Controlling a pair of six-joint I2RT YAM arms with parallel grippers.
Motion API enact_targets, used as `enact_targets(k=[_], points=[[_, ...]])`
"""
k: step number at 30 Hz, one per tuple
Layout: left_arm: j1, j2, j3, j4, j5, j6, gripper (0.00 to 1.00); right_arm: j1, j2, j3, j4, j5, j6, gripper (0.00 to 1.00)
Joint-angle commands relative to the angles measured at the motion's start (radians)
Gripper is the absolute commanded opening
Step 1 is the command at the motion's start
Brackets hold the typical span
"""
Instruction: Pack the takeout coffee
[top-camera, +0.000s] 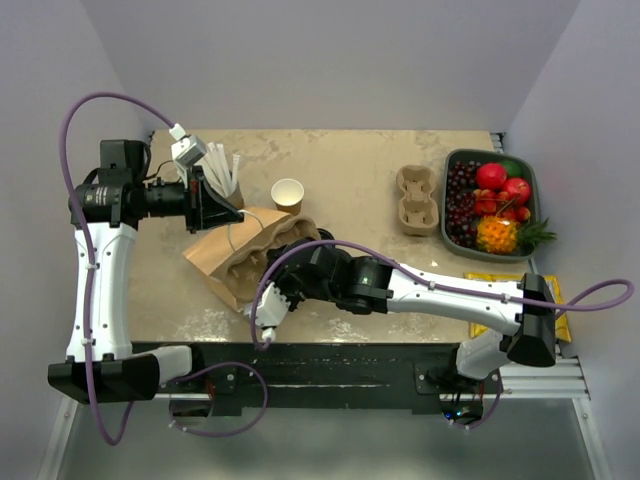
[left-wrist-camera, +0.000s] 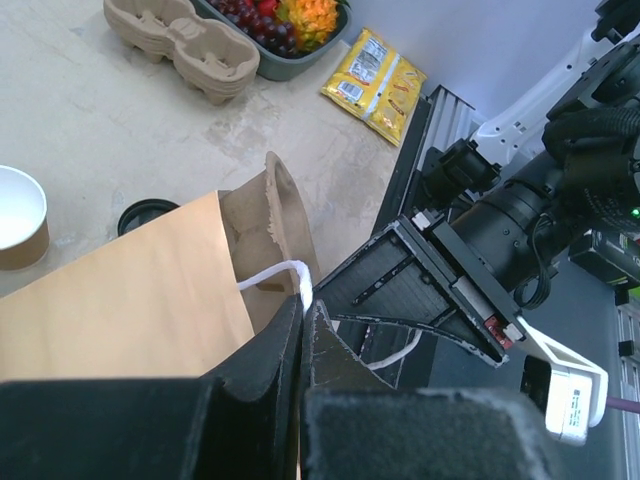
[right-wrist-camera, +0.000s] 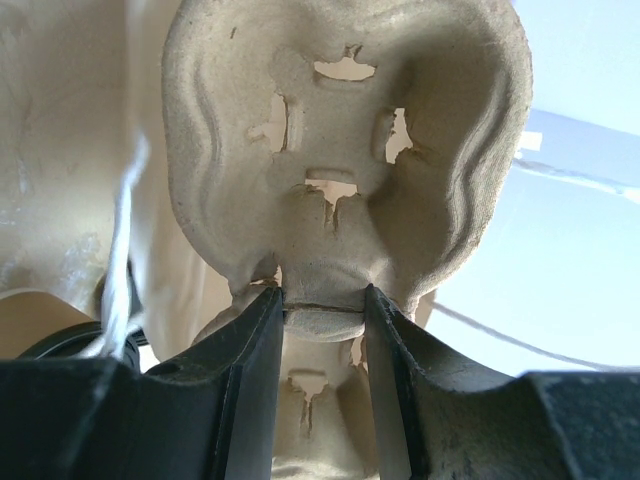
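The left gripper (left-wrist-camera: 303, 316) is clamped shut on the white cord handle (left-wrist-camera: 265, 272) of a brown paper bag (left-wrist-camera: 130, 290), which is held up at a tilt over the beige table (left-wrist-camera: 90, 110). The right gripper (right-wrist-camera: 320, 296) is closed on the central tab of a moulded grey-brown pulp cup carrier (right-wrist-camera: 340, 150), which is seen standing in the bag's mouth. The takeout coffee (left-wrist-camera: 147, 213), a cup with a round black lid, is noted outside the bag, on the table just beyond the bag's upper edge. Only its lid is visible. A lidless brown paper cup (left-wrist-camera: 20, 228) with a white inside is recorded near it, apart from the bag.
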Motion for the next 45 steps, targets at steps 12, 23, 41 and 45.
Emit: enact_targets(k=[12,23,41,45], points=[[-0.008,0.006,0.020,0.006,0.016,0.012,0.00,-0.009,-0.031,-0.036,0.023,0.081,-0.013,0.00],[-0.010,0.004,0.014,0.012,0.031,-0.003,0.00,-0.008,0.053,0.013,0.029,0.167,-0.020,0.00],[-0.011,0.026,-0.009,0.022,0.004,0.010,0.00,-0.018,-0.005,-0.009,0.030,0.180,0.008,0.00],[-0.011,0.032,-0.009,0.019,-0.005,0.018,0.00,-0.024,-0.026,-0.006,0.028,0.171,0.010,0.00]])
